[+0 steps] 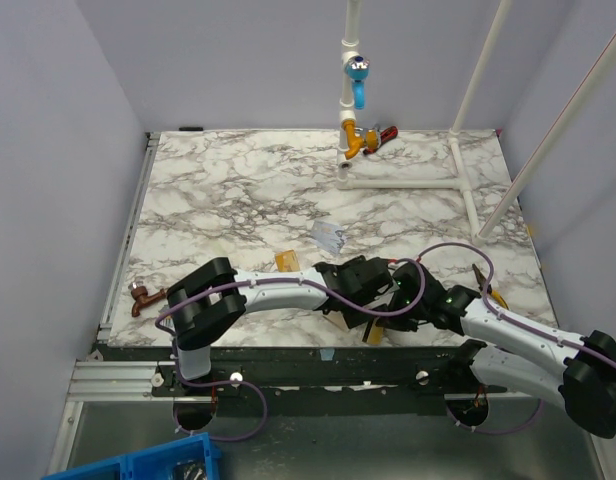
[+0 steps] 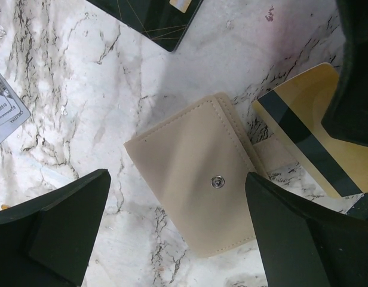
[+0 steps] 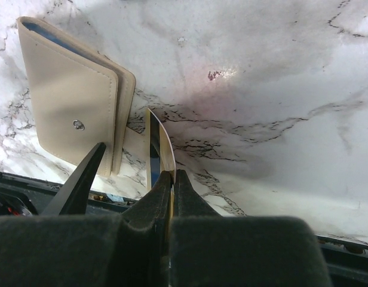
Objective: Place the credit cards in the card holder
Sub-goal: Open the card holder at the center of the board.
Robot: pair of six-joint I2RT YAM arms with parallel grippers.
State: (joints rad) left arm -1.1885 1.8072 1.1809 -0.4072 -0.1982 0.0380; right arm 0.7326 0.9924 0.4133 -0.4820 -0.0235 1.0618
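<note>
The card holder (image 3: 67, 89) lies shut on the marble table (image 1: 238, 180) near its front edge, its outer face with the snap stud turned up and a sliver of light-blue lining showing along one edge. The left gripper (image 2: 176, 176) hangs over it with its jaws spread wide. One dark finger (image 2: 58, 233) sits on each side of the holder, and neither can be seen touching it. The right gripper (image 3: 166, 179) is clamped tight on the gold-orange card (image 2: 303, 137), pinching it at one end. In the right wrist view the card appears almost edge-on and slightly bowed. The left wrist view shows its face and dark stripe. The card's free end reaches down toward the marble just beside the holder's flap side, where the tab pokes out. Whether it touches the tab or the table cannot be told. The black card (image 2: 151, 18) lies flat on the table a little way from the holder, on the side away from the left gripper's fingers, and is only partly in that view. The pale blue-silver card (image 1: 328, 237) lies flat farther back on the table, apart from both grippers and the holder. In the top view both arms meet over the front middle of the table and hide most of the holder beneath them.
</note>
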